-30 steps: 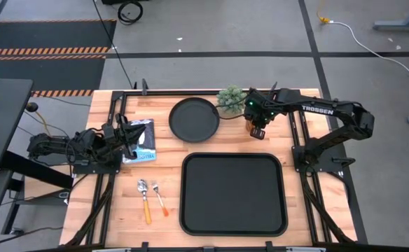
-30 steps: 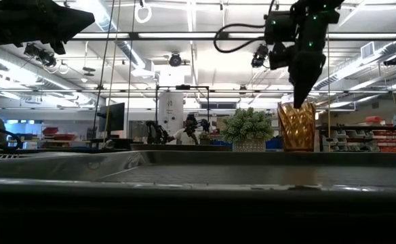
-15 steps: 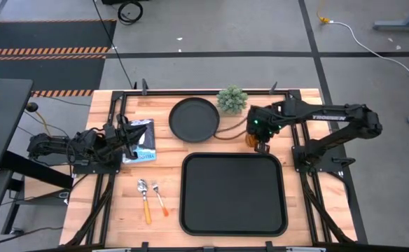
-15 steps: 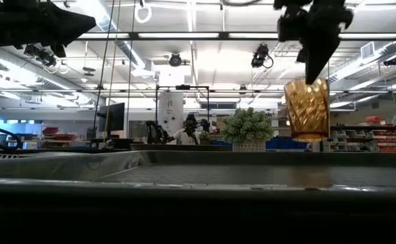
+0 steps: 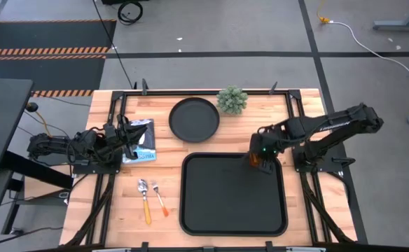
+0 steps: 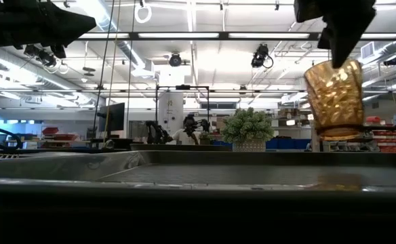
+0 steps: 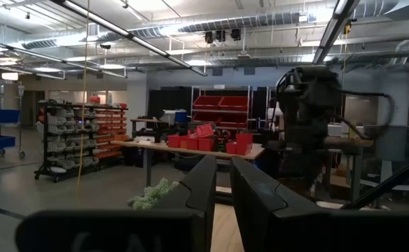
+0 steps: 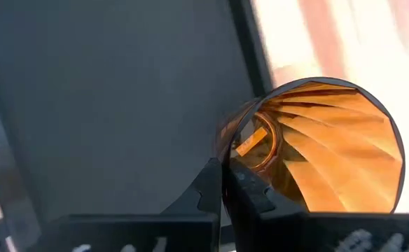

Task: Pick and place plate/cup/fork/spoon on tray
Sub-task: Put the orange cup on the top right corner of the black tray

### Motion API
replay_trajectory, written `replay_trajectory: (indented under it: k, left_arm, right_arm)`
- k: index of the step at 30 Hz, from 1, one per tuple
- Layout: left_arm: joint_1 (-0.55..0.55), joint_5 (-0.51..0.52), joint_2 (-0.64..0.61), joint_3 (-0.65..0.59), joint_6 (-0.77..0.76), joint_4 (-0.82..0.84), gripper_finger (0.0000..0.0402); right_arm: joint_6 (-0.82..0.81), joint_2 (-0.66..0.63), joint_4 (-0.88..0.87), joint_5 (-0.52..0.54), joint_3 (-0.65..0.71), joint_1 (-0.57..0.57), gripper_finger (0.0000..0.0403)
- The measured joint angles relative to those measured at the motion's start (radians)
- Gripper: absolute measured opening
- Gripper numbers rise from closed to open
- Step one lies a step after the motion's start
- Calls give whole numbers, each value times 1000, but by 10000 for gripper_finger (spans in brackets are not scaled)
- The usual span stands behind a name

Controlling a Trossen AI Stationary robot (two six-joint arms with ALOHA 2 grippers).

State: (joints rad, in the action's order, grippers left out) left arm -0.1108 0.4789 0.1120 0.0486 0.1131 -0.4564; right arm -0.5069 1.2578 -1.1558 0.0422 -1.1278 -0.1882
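My right gripper is shut on the amber cup above the far right corner of the black tray. The cup also shows in the right wrist view. The round black plate lies on the table beyond the tray. The spoon and the fork lie side by side on the wood left of the tray. My left gripper rests at the table's left side, fingers nearly together, holding nothing. My right gripper pinches the cup's rim wall, one finger inside the cup and one outside. The fingers come from above, pointing down. The cup hangs below them, clear of the tray and tilted a little.
A small potted plant stands at the far edge beside the plate. A packet lies by my left gripper. A metal frame runs along both table sides.
My right gripper has lifted the cup off the table near the plant and carried it toward the near edge, over the tray's far right corner. The cup has gone from standing upright to hanging slightly tilted.
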Motion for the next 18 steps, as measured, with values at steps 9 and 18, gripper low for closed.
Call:
replay_trajectory:
  k: [9, 18]
  left_arm:
    - [0, 0, 0, 0, 0, 2, 52]
    - [0, 0, 0, -1, 2, 6, 52]
  right_arm:
    - [-303, 10, -53, 61, 0, -185, 14]
    - [-487, 132, -94, 87, 0, -326, 13]
